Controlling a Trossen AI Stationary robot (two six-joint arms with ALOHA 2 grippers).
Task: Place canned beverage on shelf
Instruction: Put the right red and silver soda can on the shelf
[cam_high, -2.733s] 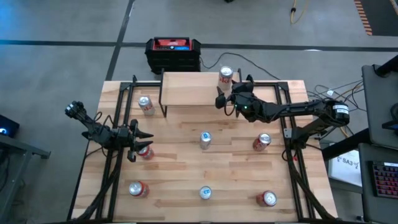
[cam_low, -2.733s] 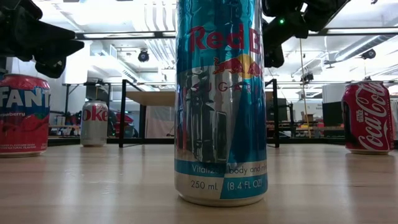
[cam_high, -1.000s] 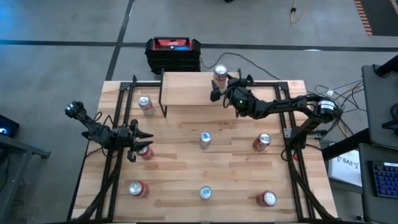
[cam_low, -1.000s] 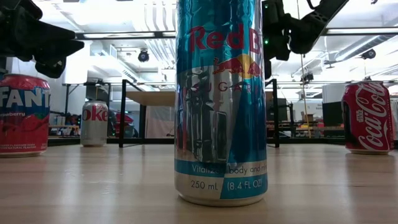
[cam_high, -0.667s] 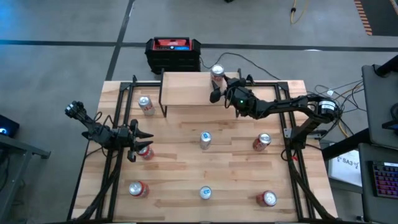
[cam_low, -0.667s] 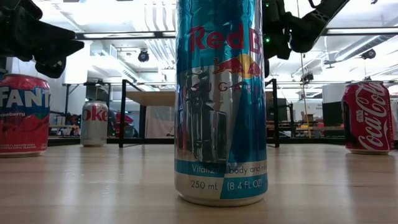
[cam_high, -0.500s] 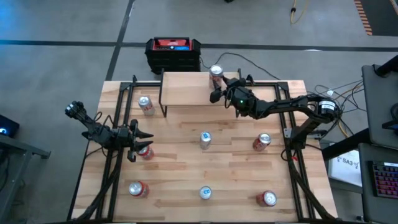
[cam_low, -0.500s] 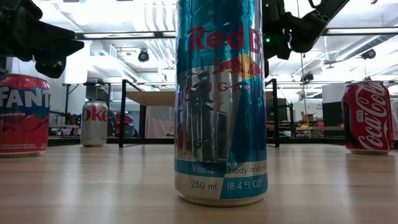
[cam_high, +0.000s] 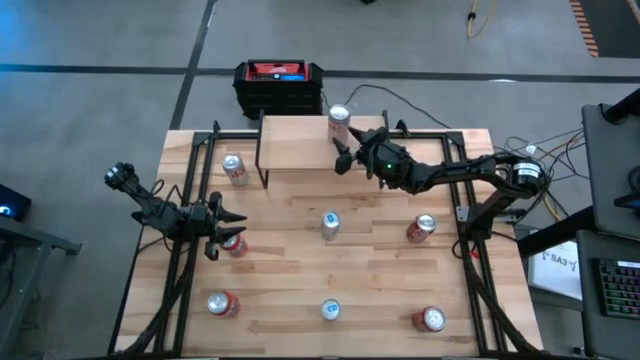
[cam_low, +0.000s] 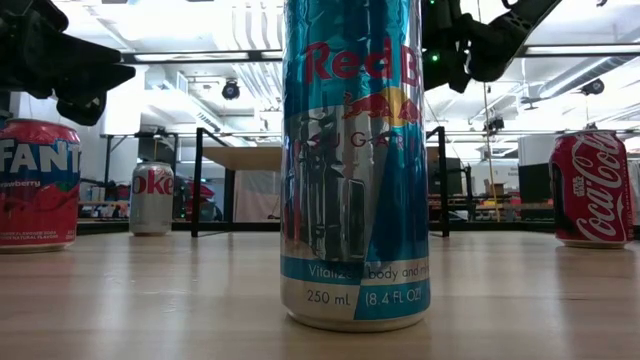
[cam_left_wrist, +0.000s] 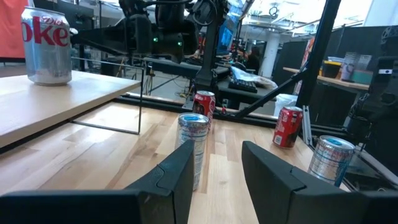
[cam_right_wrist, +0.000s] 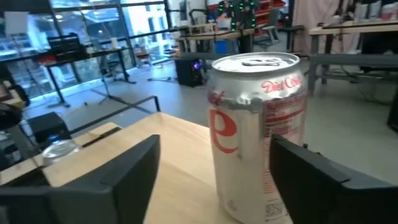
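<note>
Placing step, near done by my read: the can (cam_high: 338, 117) stands upright on the shelf (cam_high: 295, 142) a little right of its middle, the right gripper (cam_high: 347, 140) open, fingers either side, seemingly not gripping. Next I'd back straight off without clipping it. Left gripper (cam_high: 222, 228) waits open by the table's (cam_high: 380, 290) left edge; a red can stands just beneath it.

The floor (cam_high: 100, 100) around the table is grey concrete with dark seam lines. A black-and-red box (cam_high: 279, 86) stands on it beyond the table's far edge. Bright ceiling lights (cam_low: 190, 20) and black frames (cam_low: 200, 180) fill the room; perhaps other workbenches (cam_right_wrist: 348, 28) stand behind.
</note>
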